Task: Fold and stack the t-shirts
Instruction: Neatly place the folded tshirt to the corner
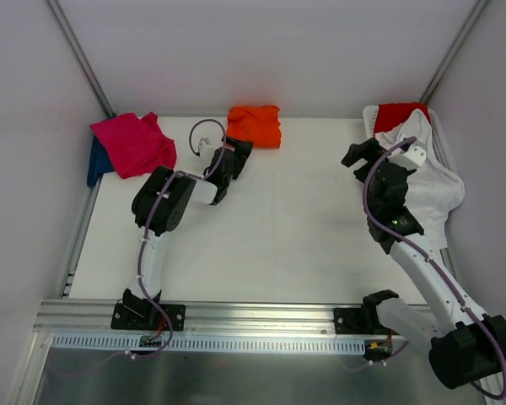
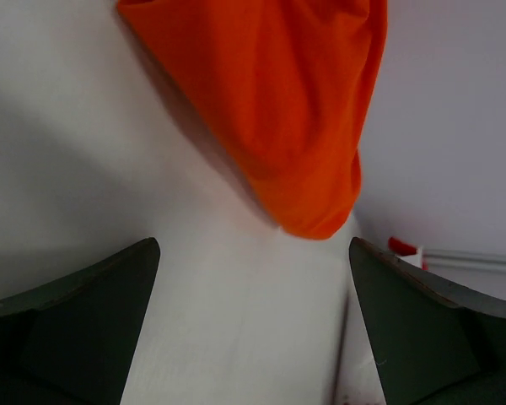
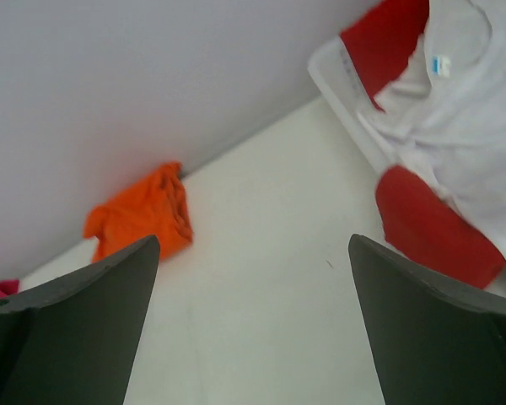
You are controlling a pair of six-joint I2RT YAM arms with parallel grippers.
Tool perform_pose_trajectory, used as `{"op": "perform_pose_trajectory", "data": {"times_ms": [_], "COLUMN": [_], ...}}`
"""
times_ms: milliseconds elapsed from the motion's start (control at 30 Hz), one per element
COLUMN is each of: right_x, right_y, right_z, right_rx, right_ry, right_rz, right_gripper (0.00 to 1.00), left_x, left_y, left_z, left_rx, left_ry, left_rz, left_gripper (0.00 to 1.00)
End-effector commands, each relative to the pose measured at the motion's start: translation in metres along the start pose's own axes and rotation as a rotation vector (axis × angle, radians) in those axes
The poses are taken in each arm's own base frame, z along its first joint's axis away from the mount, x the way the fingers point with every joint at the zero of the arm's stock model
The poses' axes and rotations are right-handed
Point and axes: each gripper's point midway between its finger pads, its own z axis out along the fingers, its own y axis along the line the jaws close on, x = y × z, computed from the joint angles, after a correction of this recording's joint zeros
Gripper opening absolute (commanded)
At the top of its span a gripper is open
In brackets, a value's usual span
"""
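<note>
Orange t-shirt (image 1: 255,125) lies folded in a compact bundle at the far edge, mid-table, just beyond the left gripper (image 1: 239,150), whose jaws stand wide and empty. The right gripper (image 1: 364,155) gapes empty too, beside the basket (image 1: 443,135) at the right. A magenta t-shirt (image 1: 135,142) rests on a dark blue t-shirt (image 1: 95,165) at far left, so stacking the orange one looks undone. The white t-shirt (image 1: 430,181) and red t-shirt (image 1: 398,114) sprawl unfolded over the basket. The blue is mostly covered, and what lies under the white I cannot tell.
</note>
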Motion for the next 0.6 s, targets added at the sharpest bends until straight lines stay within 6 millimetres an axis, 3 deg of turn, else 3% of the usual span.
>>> {"op": "perform_pose_trajectory", "data": {"times_ms": [0, 100, 133, 200, 333, 433, 467, 500, 533, 567], "right_x": [0.022, 0.023, 0.020, 0.025, 0.029, 0.037, 0.040, 0.043, 0.046, 0.050], "right_y": [-0.016, -0.024, -0.021, -0.025, -0.022, -0.021, -0.020, -0.020, -0.020, -0.021], "right_z": [-0.018, -0.028, -0.031, -0.035, -0.040, -0.041, -0.041, -0.041, -0.041, -0.041], "right_rx": [0.043, 0.049, 0.036, 0.041, 0.018, 0.010, 0.008, 0.008, 0.005, 0.009], "right_ry": [0.108, 0.131, 0.125, 0.150, 0.179, 0.207, 0.214, 0.225, 0.233, 0.245], "right_rz": [-0.038, -0.063, -0.059, -0.075, -0.078, -0.082, -0.084, -0.089, -0.091, -0.096], "right_gripper": [0.99, 0.99, 1.00, 0.99, 0.99, 1.00, 1.00, 0.99, 1.00, 0.99], "left_x": [0.011, 0.017, 0.012, 0.013, 0.001, -0.013, -0.019, -0.022, -0.028, -0.033], "left_y": [-0.032, -0.024, -0.033, -0.021, -0.033, -0.045, -0.046, -0.047, -0.058, -0.055], "left_z": [0.033, 0.057, 0.064, 0.077, 0.105, 0.126, 0.132, 0.137, 0.143, 0.146], "left_rx": [0.119, 0.115, 0.134, 0.120, 0.150, 0.178, 0.179, 0.187, 0.217, 0.211], "left_ry": [0.023, 0.010, -0.005, -0.014, -0.043, -0.060, -0.050, -0.043, -0.038, -0.014], "left_rz": [-0.228, -0.287, -0.305, -0.334, -0.356, -0.347, -0.344, -0.326, -0.322, -0.279], "left_gripper": [0.99, 0.99, 0.99, 0.99, 0.91, 0.60, 0.30, 0.16, 0.03, 0.00]}}
